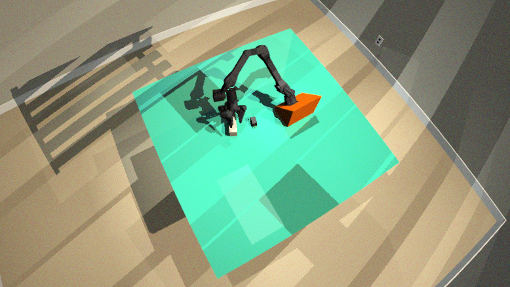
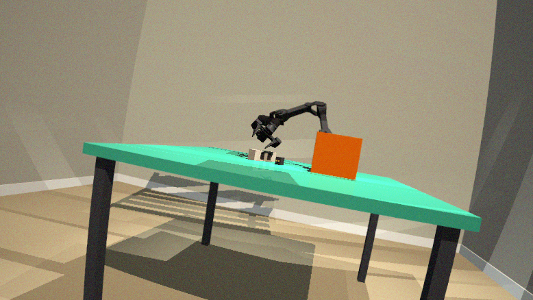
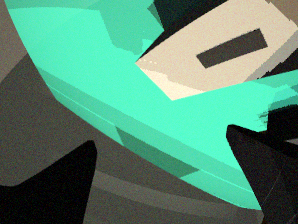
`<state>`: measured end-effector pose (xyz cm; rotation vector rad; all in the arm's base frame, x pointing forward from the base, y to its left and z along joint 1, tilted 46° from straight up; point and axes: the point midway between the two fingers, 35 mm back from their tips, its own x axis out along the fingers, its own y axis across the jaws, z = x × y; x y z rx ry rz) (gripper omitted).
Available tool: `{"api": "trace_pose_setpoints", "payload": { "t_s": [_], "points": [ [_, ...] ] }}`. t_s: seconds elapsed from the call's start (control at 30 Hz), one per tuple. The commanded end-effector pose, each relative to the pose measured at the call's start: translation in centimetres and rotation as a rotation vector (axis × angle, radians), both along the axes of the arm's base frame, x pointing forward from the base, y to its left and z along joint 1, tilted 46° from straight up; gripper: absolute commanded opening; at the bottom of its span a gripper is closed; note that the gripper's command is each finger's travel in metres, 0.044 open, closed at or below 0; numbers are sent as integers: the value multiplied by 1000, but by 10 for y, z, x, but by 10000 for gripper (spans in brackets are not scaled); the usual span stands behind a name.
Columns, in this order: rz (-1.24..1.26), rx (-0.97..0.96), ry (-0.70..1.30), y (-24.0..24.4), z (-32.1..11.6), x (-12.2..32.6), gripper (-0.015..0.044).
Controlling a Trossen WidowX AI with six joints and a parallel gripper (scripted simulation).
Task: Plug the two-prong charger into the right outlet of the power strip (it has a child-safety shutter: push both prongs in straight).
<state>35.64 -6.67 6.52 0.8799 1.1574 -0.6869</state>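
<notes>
The cream power strip lies on the table; one dark outlet slot shows in the wrist view, while the gripper hides part of the strip in the top view. The small dark charger lies on the table beside the strip, on the side towards the orange block, with small yellowish prongs at one end. It is not clearly made out in the wrist view. My gripper is open and empty, tilted above the strip and apart from the charger.
A large orange block stands near the arm's base, on the charger's far side from the strip. The green table carries patches of shadow and light. A wall socket is far off.
</notes>
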Motion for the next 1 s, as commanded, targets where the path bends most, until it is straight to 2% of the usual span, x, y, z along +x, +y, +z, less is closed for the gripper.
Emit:
{"api": "trace_pose_setpoints", "payload": {
  "t_s": [0.0,0.97],
  "points": [
    [121,-68,63,5,-10,-10,440],
    [987,-457,500,16,-39,-71,440]
  ]
}}
